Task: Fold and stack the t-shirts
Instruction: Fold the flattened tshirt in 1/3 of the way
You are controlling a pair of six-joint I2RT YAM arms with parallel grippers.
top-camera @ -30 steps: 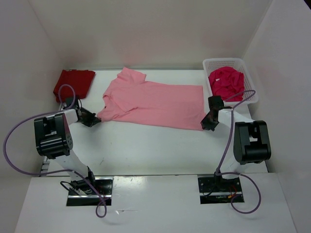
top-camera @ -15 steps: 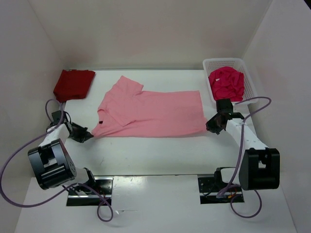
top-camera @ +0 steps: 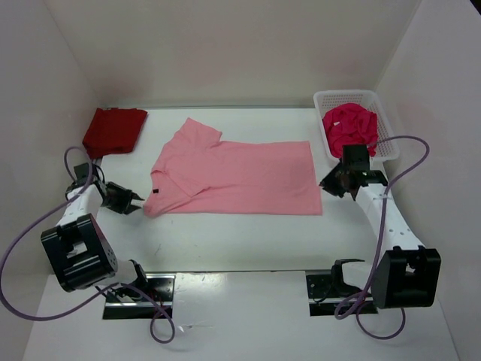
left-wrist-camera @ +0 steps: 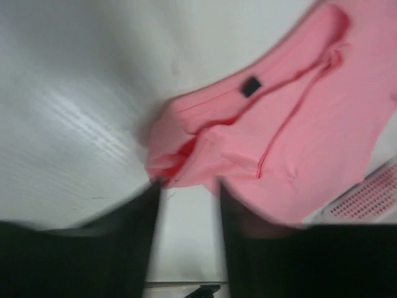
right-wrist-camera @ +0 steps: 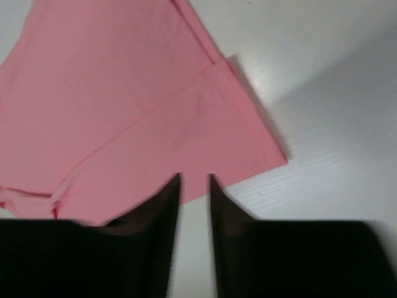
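Observation:
The light pink t-shirt (top-camera: pixel 233 177) lies spread flat in the middle of the table, collar end to the left. My left gripper (top-camera: pixel 135 201) is open and empty just left of the collar corner; in the left wrist view (left-wrist-camera: pixel 188 186) that corner (left-wrist-camera: pixel 186 139) lies just past its tips. My right gripper (top-camera: pixel 325 185) is open and empty beside the hem corner; in the right wrist view (right-wrist-camera: pixel 195 180) the hem (right-wrist-camera: pixel 205 143) lies just beyond the tips. The dark red t-shirt (top-camera: pixel 113 129) lies folded at the back left. The magenta t-shirt (top-camera: pixel 349 128) is bunched in the basket.
A white mesh basket (top-camera: pixel 353 95) stands at the back right, close behind my right wrist. White walls close in the table on the left, back and right. Purple cables loop off both arms.
Both grippers pulled the light pink shirt's ends toward the front and apart, then let go and rose. The shirt now lies flatter and nearer.

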